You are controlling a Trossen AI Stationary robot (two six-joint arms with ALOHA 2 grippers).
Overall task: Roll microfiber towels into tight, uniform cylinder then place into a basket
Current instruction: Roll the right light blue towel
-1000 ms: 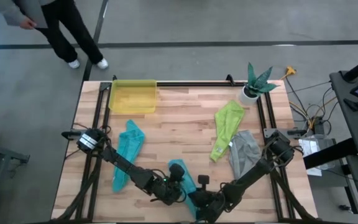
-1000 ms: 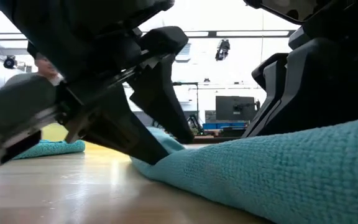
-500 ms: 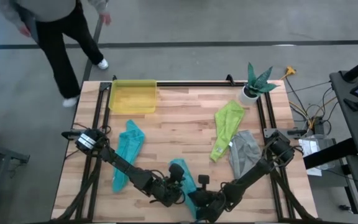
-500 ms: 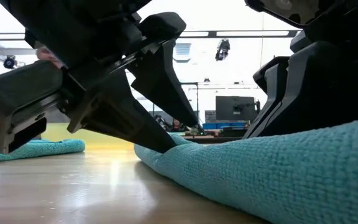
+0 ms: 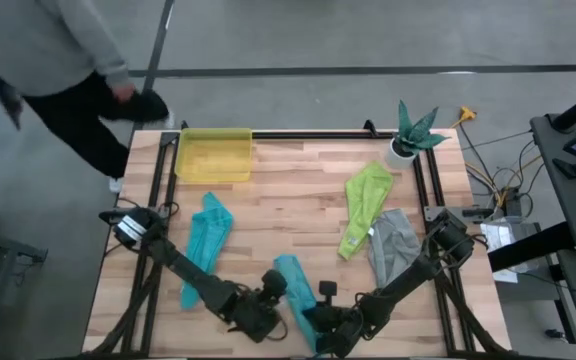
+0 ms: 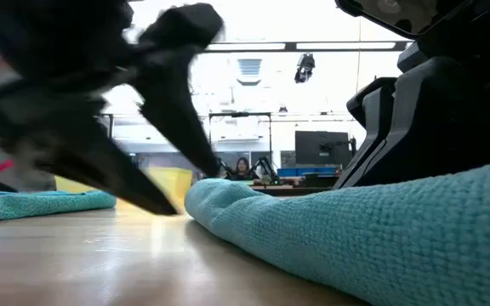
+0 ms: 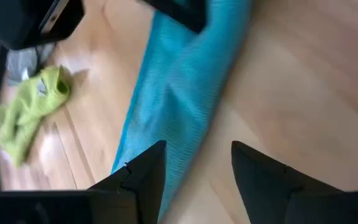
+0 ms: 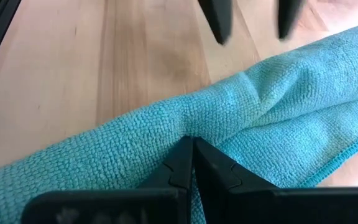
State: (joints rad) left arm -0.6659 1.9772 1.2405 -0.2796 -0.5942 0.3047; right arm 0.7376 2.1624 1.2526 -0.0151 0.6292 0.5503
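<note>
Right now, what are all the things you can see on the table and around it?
Blue towel: one, light blue, near edge of the table, between the two grippers.
Teal towel: one, teal, left part of the table.
Green towel: one, lime green, right part of the table.
Grey towel: one, grey, just beside the green towel, nearer the right edge.
Basket: one, yellow, far left corner, nothing in it.
Plant: one, green in a white pot, far right corner.
Table: one, light wood.
Person: one, grey top, dark trousers, beyond the far left corner.
Left gripper: open, beside the blue towel.
Right gripper: shut on the blue towel.
</note>
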